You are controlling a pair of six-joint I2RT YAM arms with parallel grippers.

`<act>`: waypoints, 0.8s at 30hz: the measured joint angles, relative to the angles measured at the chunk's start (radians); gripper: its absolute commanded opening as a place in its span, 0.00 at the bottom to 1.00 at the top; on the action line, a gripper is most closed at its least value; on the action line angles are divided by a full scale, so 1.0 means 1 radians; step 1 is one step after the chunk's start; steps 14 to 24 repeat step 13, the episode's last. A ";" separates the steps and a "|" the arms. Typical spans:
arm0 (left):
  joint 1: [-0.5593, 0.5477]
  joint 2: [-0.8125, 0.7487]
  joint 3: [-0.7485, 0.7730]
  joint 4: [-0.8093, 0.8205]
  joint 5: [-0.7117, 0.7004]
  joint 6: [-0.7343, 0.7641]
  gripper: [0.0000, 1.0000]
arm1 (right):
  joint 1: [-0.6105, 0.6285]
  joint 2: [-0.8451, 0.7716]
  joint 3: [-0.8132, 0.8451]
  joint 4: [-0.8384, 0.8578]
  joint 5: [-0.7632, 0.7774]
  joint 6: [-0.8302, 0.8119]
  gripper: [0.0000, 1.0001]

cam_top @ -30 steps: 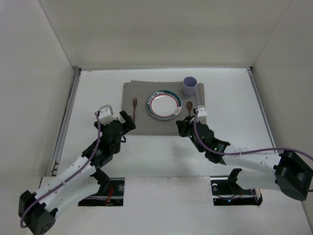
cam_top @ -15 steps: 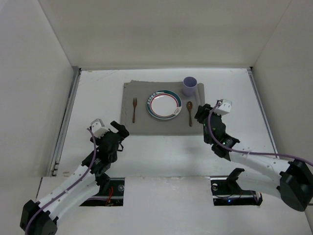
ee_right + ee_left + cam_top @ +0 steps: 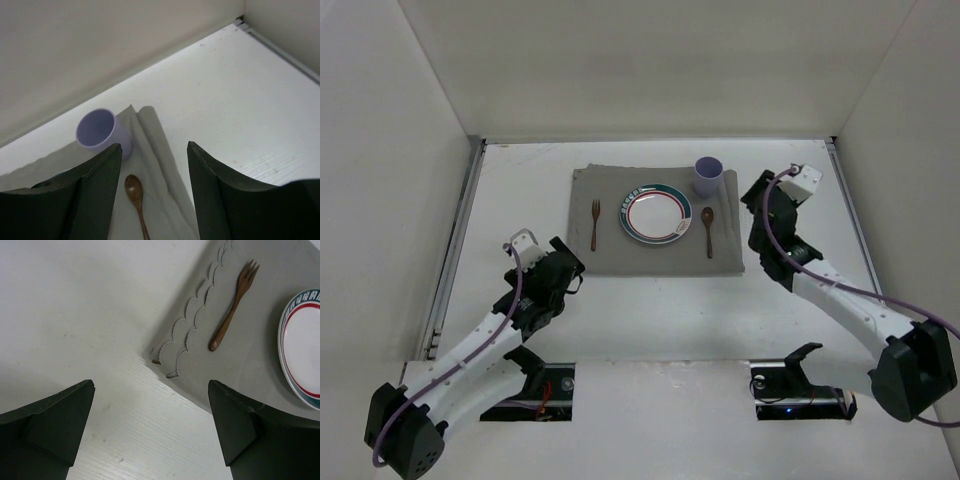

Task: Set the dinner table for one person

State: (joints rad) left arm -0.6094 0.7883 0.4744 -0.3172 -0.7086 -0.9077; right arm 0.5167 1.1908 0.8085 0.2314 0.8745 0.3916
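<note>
Left wrist view has the left gripper [image 3: 151, 390] spread wide, nothing between its fingers, hovering over bare tabletop just off the near left corner of the grey mat [image 3: 260, 365], whose left edge is scalloped. Beyond that corner, a wooden fork [image 3: 232, 307] lies on the mat, tines pointing far, left of the plate [image 3: 302, 340] and apart from it.

On the right wrist camera, the right gripper [image 3: 154, 150] is likewise released and empty, held above the bare table just right of the mat's far right part. A lilac cup [image 3: 102, 132] stands upright on the mat, with a wooden spoon [image 3: 136, 197] lying just near of it, right of the plate. A fold runs along the mat's right edge.

From above, the dinner table [image 3: 660, 310] spreads white between its side rails, with the mat in its far middle.
</note>
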 measured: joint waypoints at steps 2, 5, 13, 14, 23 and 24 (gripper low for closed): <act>0.008 -0.014 0.008 -0.016 -0.002 0.000 1.00 | -0.037 -0.047 -0.019 -0.005 -0.006 -0.008 0.62; 0.012 -0.034 0.007 -0.024 -0.004 0.002 1.00 | -0.090 -0.169 -0.109 -0.003 -0.012 0.001 0.62; 0.108 -0.042 0.013 -0.046 0.045 0.021 1.00 | -0.186 -0.386 -0.320 -0.016 -0.088 0.120 0.58; 0.108 -0.042 0.013 -0.046 0.045 0.021 1.00 | -0.186 -0.386 -0.320 -0.016 -0.088 0.120 0.58; 0.108 -0.042 0.013 -0.046 0.045 0.021 1.00 | -0.186 -0.386 -0.320 -0.016 -0.088 0.120 0.58; 0.108 -0.042 0.013 -0.046 0.045 0.021 1.00 | -0.186 -0.386 -0.320 -0.016 -0.088 0.120 0.58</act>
